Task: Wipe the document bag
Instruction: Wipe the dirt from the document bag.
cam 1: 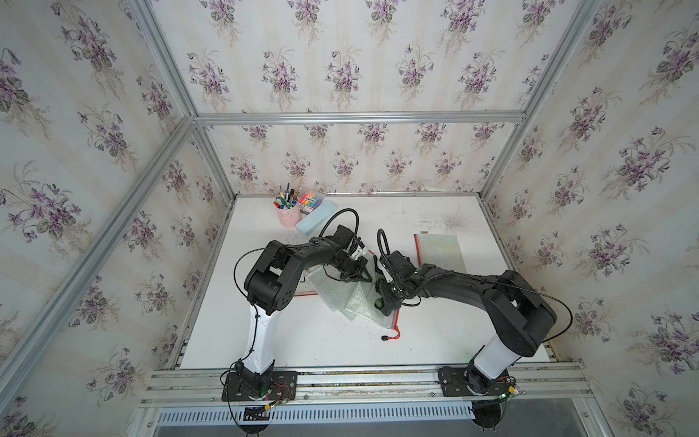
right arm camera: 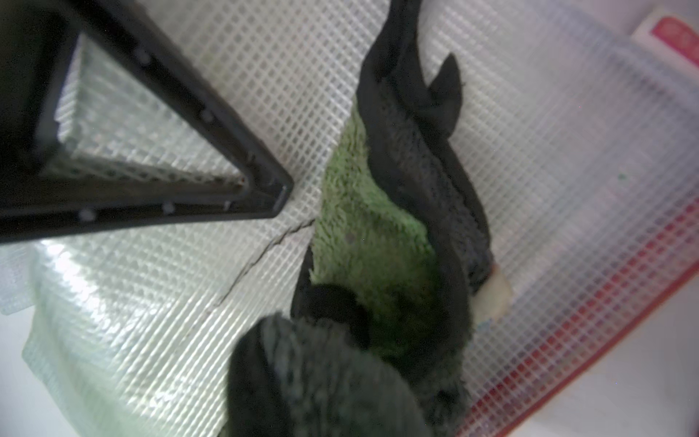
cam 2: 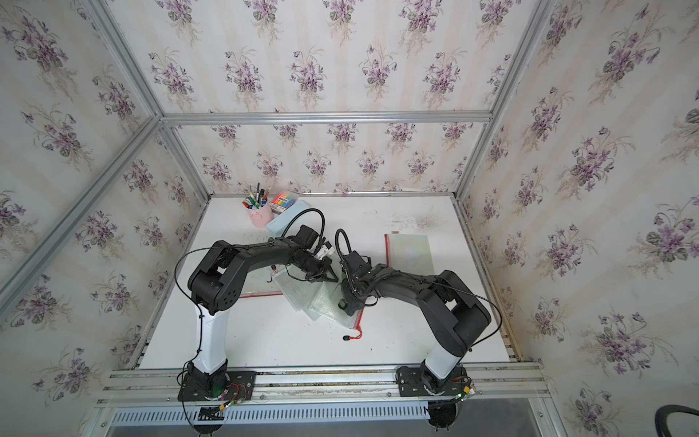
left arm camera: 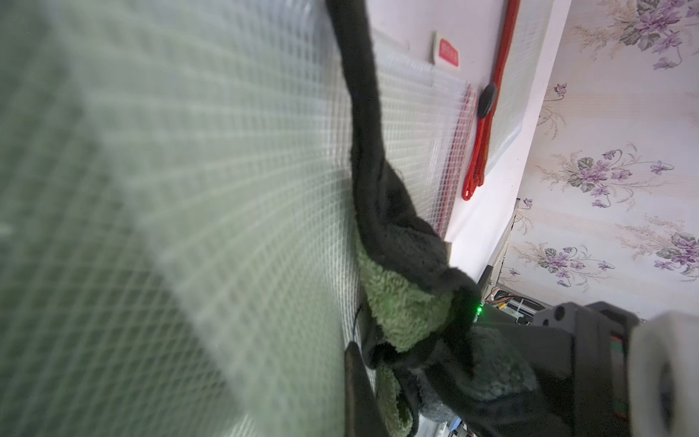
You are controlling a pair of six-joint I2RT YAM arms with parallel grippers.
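While left claw (cam 1: 368, 279) sits closed, right claw (cam 1: 382, 308) grips cloth (right arm camera: 363, 234) on document bag (cam 1: 363, 302) — long axis slanted, zip (cam 1: 396, 319) rightward.

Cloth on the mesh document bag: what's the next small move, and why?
Probably drag the right end effector sideways, sweeping the cloth across the document bag. It grips the cloth, which lies bunched on the mesh, while the shut left end effector rests on the bag beside it, seemingly pinning it.
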